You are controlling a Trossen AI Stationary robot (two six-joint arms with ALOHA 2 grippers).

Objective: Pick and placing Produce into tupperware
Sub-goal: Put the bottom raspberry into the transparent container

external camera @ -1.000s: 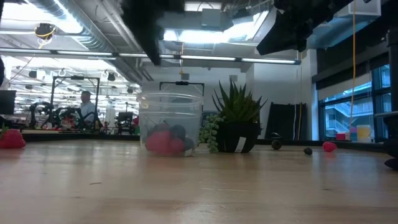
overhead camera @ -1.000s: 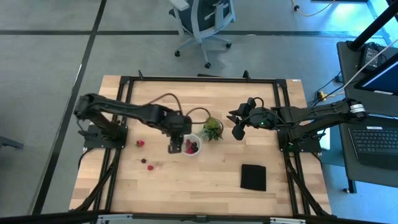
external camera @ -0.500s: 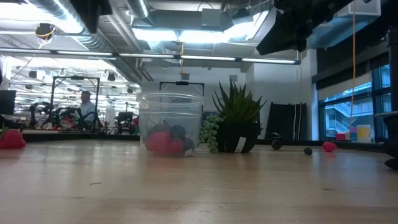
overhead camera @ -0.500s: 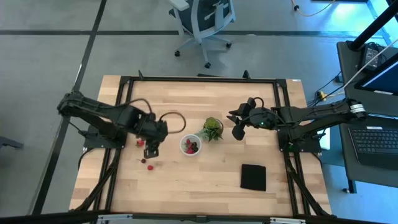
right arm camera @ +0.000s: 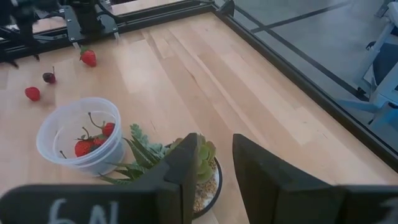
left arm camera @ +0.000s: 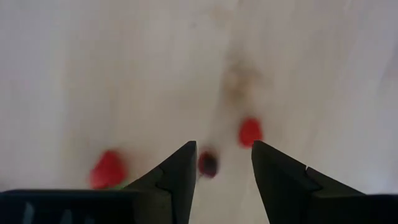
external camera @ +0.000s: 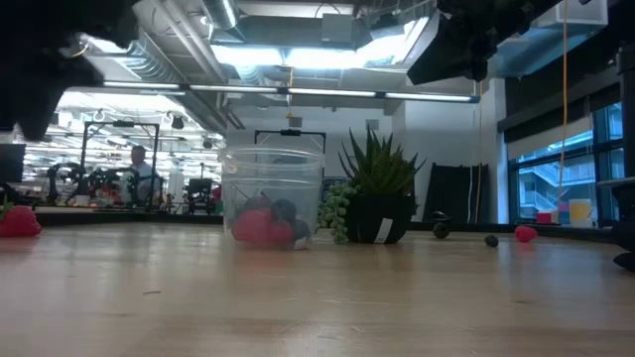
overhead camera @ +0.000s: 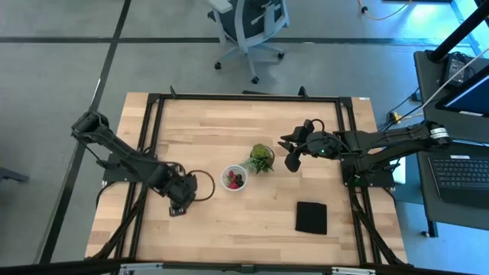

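Note:
The tupperware (overhead camera: 234,179) is a small round translucent tub standing on its base mid-table, with red and dark produce (right arm camera: 87,142) inside. Loose produce lies on the wood to its left. In the left wrist view a dark berry (left arm camera: 208,163) lies below the gap of my open left gripper (left arm camera: 224,168), with a small red berry (left arm camera: 250,132) and a strawberry (left arm camera: 107,169) beside it. My left gripper (overhead camera: 182,203) points down over these pieces and hides them from above. My right gripper (overhead camera: 293,157) waits, open, right of the plant.
A green potted plant (overhead camera: 260,159) stands just right of the tupperware. A flat black square (overhead camera: 311,217) lies toward the near right. The low view shows a strawberry (external camera: 18,220) at the left and small berries (external camera: 490,240) at the right. A black frame (overhead camera: 244,98) borders the table.
My left gripper has travelled from above the tupperware toward the table's left and near edge, and now stands over the loose berries. The tupperware, the plant and my right arm have stayed put.

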